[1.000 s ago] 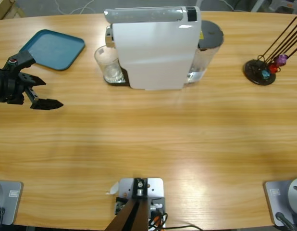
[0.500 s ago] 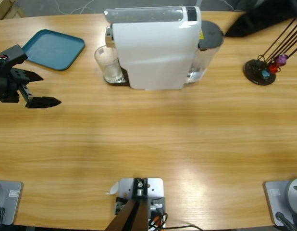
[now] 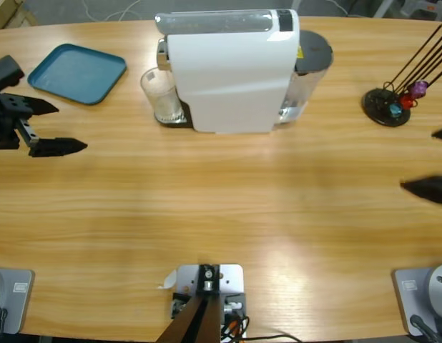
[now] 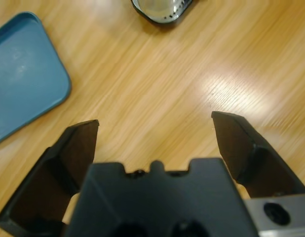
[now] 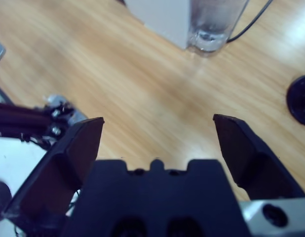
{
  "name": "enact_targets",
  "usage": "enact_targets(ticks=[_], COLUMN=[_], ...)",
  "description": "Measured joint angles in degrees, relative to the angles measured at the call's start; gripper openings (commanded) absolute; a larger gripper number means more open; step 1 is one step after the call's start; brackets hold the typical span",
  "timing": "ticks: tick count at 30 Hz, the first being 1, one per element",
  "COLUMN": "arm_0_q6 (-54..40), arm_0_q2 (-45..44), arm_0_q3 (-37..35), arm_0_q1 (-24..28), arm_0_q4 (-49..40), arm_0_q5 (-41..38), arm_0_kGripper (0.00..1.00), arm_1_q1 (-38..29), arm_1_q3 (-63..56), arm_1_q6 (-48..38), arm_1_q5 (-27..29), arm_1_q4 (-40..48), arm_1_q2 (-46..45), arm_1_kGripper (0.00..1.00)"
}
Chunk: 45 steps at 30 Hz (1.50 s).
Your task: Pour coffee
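wooden table [image 3: 221, 207] carries a white coffee machine [image 3: 228, 71] at its far edge, a glass [image 3: 161, 96] parked under the spout to catch coffee. left gripper [image 3: 42, 127] near the blue tray [image 3: 78, 71] and right gripper [image 3: 437, 161] at the right edge both gape, empty.

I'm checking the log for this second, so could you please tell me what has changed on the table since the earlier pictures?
The left claw, open and empty, has risen a little near the table's left edge, by the blue tray. The right claw, also open, has just come into the high view at the right edge. Nothing was gripped or released. The glass, coffee machine, blue tray and capsule stand stayed put.
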State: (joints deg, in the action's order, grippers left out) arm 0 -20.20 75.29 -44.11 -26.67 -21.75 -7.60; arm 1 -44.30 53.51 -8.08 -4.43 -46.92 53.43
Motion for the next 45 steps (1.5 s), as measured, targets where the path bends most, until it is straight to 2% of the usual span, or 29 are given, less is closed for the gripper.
enact_targets(ticks=[4,15,22,31,45], arm_0_q6=[0.3,0.3,0.3,0.2,0.1], arm_0_q2=[-1.8,-2.2,-0.3,0.7,0.7], arm_0_q3=[0.0,-0.2,-2.3,-2.5,-2.2], arm_0_q1=[0.0,-0.1,-0.1,-1.4,-2.3], arm_0_q4=[0.0,0.1,6.2,9.3,9.9], arm_0_q5=[0.0,-1.3,-4.6,-7.5,-8.2], arm_0_kGripper=[1.0,1.0,1.0,1.0,1.0], arm_1_q1=[-1.1,-1.7,-1.7,-1.7,-1.7], arm_1_q3=[-4.0,-4.5,-4.5,-4.5,-4.5], arm_1_q6=[0.0,-0.9,-2.3,-3.6,-4.3], arm_1_q5=[0.5,4.1,5.0,6.9,7.7], arm_1_q4=[2.7,3.3,3.3,3.3,3.3], arm_1_q2=[-4.4,-4.0,-4.0,-3.9,-3.5], arm_1_kGripper=[1.0,1.0,1.0,1.0,1.0])
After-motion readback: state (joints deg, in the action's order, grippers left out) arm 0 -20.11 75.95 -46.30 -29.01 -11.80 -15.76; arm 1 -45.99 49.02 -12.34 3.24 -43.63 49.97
